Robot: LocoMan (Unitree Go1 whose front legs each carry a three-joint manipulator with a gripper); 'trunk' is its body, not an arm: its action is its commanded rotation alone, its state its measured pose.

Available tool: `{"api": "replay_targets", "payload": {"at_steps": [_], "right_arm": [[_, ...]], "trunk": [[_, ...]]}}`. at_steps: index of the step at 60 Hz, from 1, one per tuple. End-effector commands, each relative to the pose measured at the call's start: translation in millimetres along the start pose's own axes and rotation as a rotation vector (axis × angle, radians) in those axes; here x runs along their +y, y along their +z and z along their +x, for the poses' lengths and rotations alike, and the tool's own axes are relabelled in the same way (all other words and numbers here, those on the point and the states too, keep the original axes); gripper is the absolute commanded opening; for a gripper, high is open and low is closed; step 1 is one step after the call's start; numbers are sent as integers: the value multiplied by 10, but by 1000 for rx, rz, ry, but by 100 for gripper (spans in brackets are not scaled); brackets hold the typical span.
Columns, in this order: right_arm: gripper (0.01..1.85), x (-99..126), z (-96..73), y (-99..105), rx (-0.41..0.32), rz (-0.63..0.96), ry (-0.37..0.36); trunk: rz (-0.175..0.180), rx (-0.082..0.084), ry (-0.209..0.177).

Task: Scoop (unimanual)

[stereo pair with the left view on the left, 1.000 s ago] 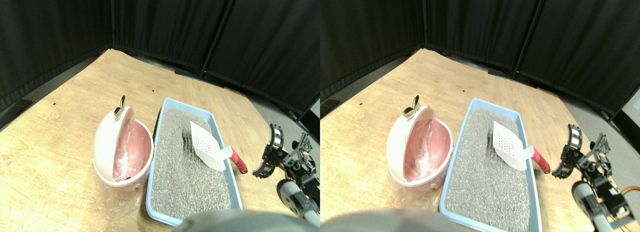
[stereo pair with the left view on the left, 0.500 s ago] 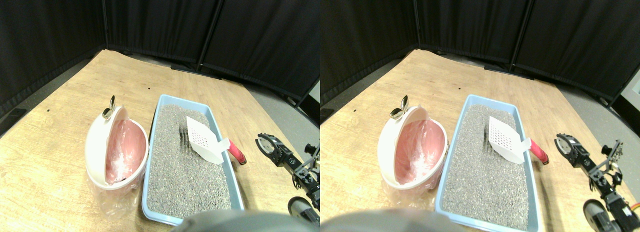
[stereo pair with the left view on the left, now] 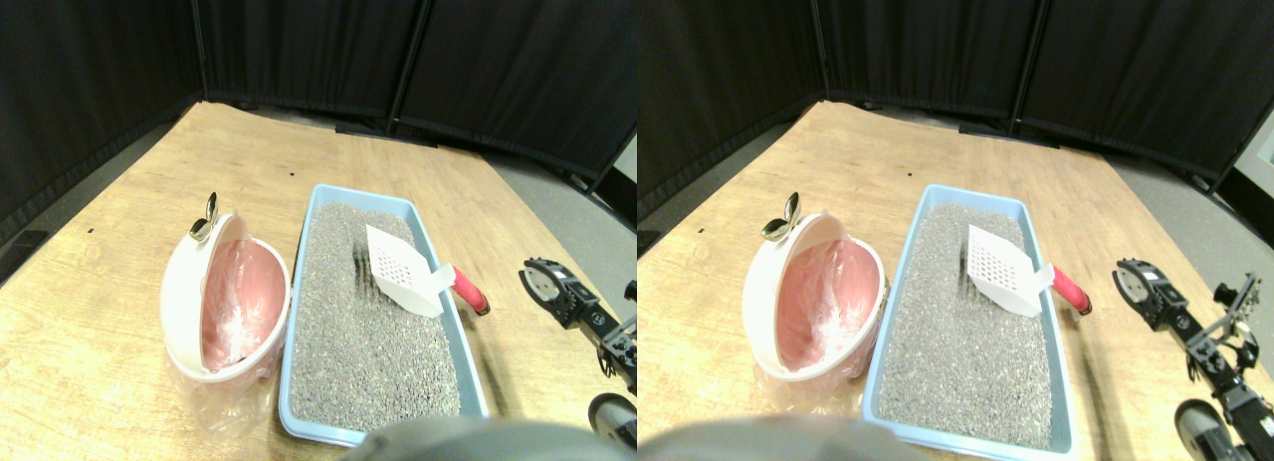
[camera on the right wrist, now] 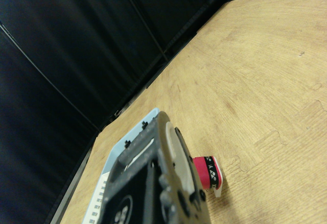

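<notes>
Right gripper (stereo pair with the left view on the left: 542,280) hovering near the scoop's red handle (stereo pair with the left view on the left: 470,291), apart from it; jaw state unclear. Scoop blade (stereo pair with the left view on the left: 400,274) resting in litter tray (stereo pair with the left view on the left: 299,282).

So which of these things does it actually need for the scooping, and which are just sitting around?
For the job:
- white scoop with red handle
- blue litter tray, full of grey litter
- pink-lined bin, likely where scoopings go
- right gripper, near the handle, not holding it

Just around:
- wooden tabletop
- black curtains
</notes>
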Motion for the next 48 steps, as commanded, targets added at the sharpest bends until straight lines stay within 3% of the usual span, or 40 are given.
{"api": "replay_targets", "payload": {"at_steps": [1,7,20,48], "right_arm": [[6,55,33,78,-57,-7,21],[6,49,37,65,-48,-2,-23],[6,98,71,93,-77,-34,21],[6,190,98,117,-71,-42,-11]], "trunk": [[-18,-25,-23],[-11,-24,-33],[-7,-28,-48],[-7,-33,-69]]}}
